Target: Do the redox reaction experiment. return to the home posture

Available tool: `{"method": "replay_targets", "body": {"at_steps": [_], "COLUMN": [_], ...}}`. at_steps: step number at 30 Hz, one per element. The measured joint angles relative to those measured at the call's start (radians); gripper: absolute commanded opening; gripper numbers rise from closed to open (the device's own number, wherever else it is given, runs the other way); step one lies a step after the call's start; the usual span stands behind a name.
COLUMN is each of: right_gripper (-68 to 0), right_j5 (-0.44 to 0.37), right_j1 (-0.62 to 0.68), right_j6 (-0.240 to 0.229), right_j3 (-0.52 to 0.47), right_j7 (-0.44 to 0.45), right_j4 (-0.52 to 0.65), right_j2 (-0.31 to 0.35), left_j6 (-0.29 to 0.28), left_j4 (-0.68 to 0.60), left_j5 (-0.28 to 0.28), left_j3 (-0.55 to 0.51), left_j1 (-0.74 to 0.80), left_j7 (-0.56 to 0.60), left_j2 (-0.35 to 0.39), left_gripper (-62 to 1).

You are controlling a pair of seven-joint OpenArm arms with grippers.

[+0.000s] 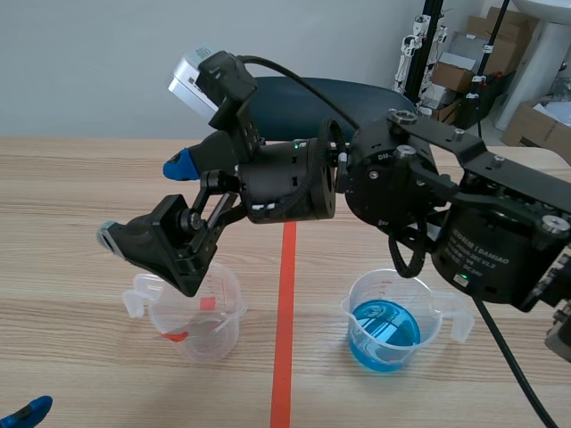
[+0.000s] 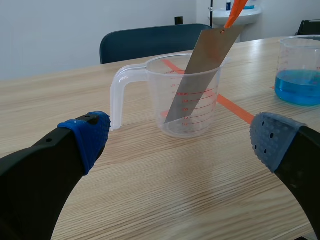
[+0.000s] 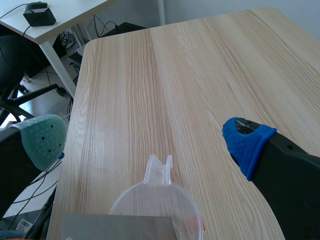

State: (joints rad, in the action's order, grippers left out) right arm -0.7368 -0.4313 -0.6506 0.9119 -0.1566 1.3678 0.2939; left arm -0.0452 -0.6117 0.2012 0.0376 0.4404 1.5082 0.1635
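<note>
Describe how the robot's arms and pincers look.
The black right arm has round, drum-like joints, white lettering on its housing, a green light and black cables looping along it. A white camera box sits at its wrist. The right pincer has thick black fingers with dotted pads, one blue, one grey-green; the left pincer has blue and grey-blue ones.

A pale wood-grain worktop (image 1: 80,241) fills most of the scene view, with an orange-red tape line (image 1: 284,348) running down the middle of the frame. Behind its far edge, at upper centre, stands a dark blue chair (image 1: 303,107) against a plain light wall. Cardboard boxes (image 1: 489,45) are stacked at the upper right. In the right wrist view, a white desk (image 3: 67,12) carrying a small black device (image 3: 39,14) stands past the worktop's edge.
</note>
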Motion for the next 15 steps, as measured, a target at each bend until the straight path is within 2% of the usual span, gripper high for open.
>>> {"method": "replay_targets", "body": {"at_steps": [9, 15], "right_gripper": [0.4, 0.4], "right_j5": [0.001, 0.035], "right_j1": [0.0, 0.0], "right_j6": [0.0, 0.0], "right_j3": [0.0, 0.0], "right_j7": [0.0, 0.0], "right_j4": [0.0, 0.0], "right_j2": [0.0, 0.0], "left_j6": [0.0, 0.0], "left_j4": [0.0, 0.0], "left_j5": [0.0, 0.0], "left_j3": [0.0, 0.0], "left_j1": [0.0, 0.0], "left_j7": [0.0, 0.0], "left_j2": [0.0, 0.0], "left_gripper": [-2.2, -2.2]}}
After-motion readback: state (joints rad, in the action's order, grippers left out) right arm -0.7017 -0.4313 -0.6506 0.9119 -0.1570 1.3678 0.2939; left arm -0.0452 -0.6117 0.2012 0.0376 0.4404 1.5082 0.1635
